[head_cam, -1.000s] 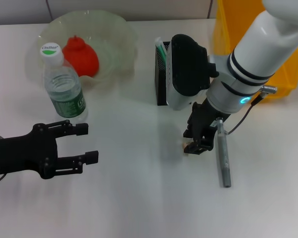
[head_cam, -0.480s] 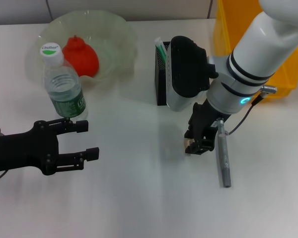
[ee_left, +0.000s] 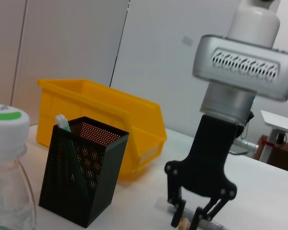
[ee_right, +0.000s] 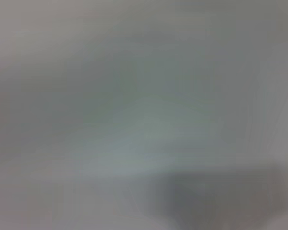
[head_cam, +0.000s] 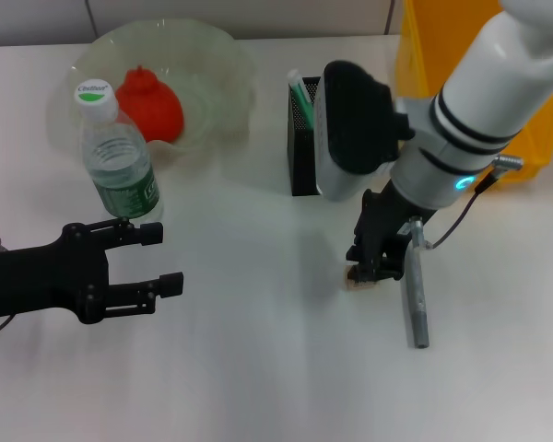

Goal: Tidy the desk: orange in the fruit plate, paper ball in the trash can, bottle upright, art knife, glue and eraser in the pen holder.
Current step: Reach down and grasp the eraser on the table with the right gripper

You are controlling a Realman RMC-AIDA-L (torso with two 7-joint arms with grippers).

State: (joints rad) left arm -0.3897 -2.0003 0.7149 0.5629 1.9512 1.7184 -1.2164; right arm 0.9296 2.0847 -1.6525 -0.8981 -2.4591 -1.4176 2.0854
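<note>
The right hand [head_cam: 372,271] is down on the white worktop [head_cam: 258,368] toward the right side, its black fingers pinched around the small beige eraser [head_cam: 357,276], which sits touching the surface just beside a grey metallic rod [head_cam: 414,295] lying flat there. From the left arm's camera the same hand [ee_left: 191,223] shows with the eraser [ee_left: 183,223] held between its tips. The left hand [head_cam: 152,261] hangs over the left edge of the worktop, fingers spread apart and grasping nothing, just short of the bottle [head_cam: 118,164], which stands upright with its white cap on. Behind the bottle, near the far left corner, the orange [head_cam: 150,101] lies inside the fruit plate [head_cam: 223,55]. The black mesh pen holder [head_cam: 302,147] stands toward the far edge, partly hidden by the right arm, with the mint-green glue [head_cam: 300,90] leaning inside it. The yellow trash can [head_cam: 424,46] sits at the far right corner, behind the pen holder. The right arm's own camera gives only a grey blur.
</note>
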